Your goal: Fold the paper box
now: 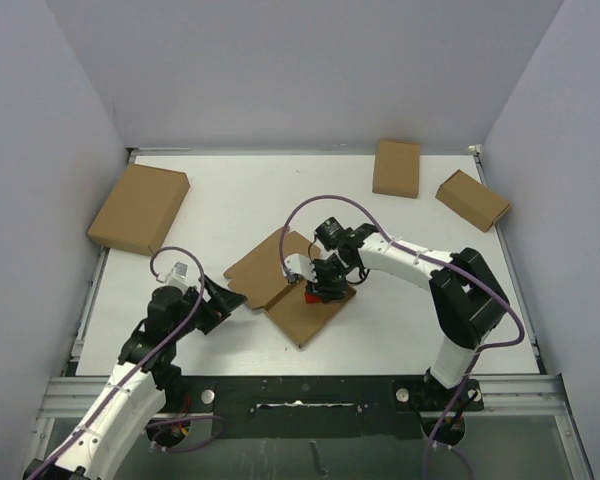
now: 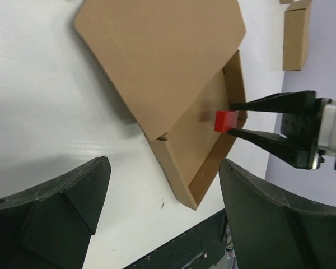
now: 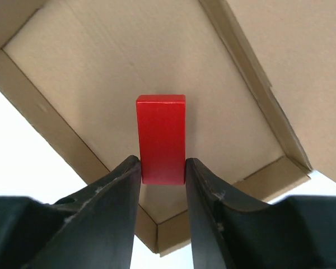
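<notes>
Located the paper box (image 1: 302,315) mid-table, slightly near of centre, with tray flat and hinged lid leaning half-raised over the far-left side. Noted the right gripper (image 3: 162,162) pinching a red block (image 3: 161,129) upright over the tray floor; cannot tell whether touching it. Noted the left gripper (image 1: 225,298) spread wide and empty, just left of the box, apparently apart from it.

Judged thin die-cut cardboard: light, stiff across panels, weak at creases, likely to slide on the smooth table (image 1: 220,190) and to crush if pinched hard. Best taken by a panel's free edge, or pressed down near the lid's free edge while bracing a tray wall.

Counted: one paper box, one larger box (image 1: 140,208) far left, two smaller boxes (image 1: 396,167) (image 1: 472,199) far right, one red block, two grippers.
</notes>
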Robot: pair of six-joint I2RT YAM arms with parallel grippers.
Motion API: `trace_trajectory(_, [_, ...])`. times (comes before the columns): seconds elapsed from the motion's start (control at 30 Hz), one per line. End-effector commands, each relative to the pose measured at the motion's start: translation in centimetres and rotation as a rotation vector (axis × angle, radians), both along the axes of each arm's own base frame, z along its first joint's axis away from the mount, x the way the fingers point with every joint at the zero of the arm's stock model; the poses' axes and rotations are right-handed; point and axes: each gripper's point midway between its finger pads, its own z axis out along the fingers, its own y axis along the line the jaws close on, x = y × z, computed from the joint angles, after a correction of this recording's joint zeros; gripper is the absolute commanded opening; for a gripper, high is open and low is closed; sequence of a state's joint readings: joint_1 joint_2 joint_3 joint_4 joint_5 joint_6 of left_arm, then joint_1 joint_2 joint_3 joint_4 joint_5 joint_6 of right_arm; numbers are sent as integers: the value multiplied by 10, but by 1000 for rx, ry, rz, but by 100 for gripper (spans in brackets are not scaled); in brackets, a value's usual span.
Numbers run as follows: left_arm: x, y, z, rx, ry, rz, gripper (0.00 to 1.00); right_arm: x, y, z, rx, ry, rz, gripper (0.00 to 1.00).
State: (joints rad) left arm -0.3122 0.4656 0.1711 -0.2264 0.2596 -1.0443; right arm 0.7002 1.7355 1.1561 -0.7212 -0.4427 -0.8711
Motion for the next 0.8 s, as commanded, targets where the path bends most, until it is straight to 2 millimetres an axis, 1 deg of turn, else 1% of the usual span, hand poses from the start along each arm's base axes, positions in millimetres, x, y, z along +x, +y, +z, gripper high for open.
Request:
trace_trajectory(0.0, [22,0,28,-21,-75,45,77,22,7,19,9,-76,-38,45])
trace_trajectory(0.03, [23,0,28,-29,-76,53,77,23,7,21,12,-77,-44,55])
trace_trajectory(0.07, [25,0,28,-38,-79,59,75,23,7,23,19,-79,-54,63])
trace_trajectory(0.1, [27,0,27,-47,-82,68,75,22,7,26,34,-73,-62,68])
trace_trajectory(0.17, [30,0,28,-63,-89,86,72,19,9,36,89,-39,-80,74])
trace_trajectory(0.3, [36,3,25,-54,-78,117,67,16,8,66,243,67,-133,75])
trace_trajectory(0.4, [40,6,19,-44,-46,143,60,18,2,102,427,143,-177,75])
trace_trajectory(0.5, [45,6,13,-51,-14,173,53,18,-6,132,599,214,-228,75])
trace_trajectory(0.57, [48,7,10,-57,5,193,49,17,-11,142,685,263,-262,78])
trace_trajectory(0.63, [52,7,8,-59,17,209,48,21,-15,148,752,295,-288,83])
trace_trajectory(0.77, [61,9,3,-57,35,242,47,27,-21,145,762,390,-340,83])
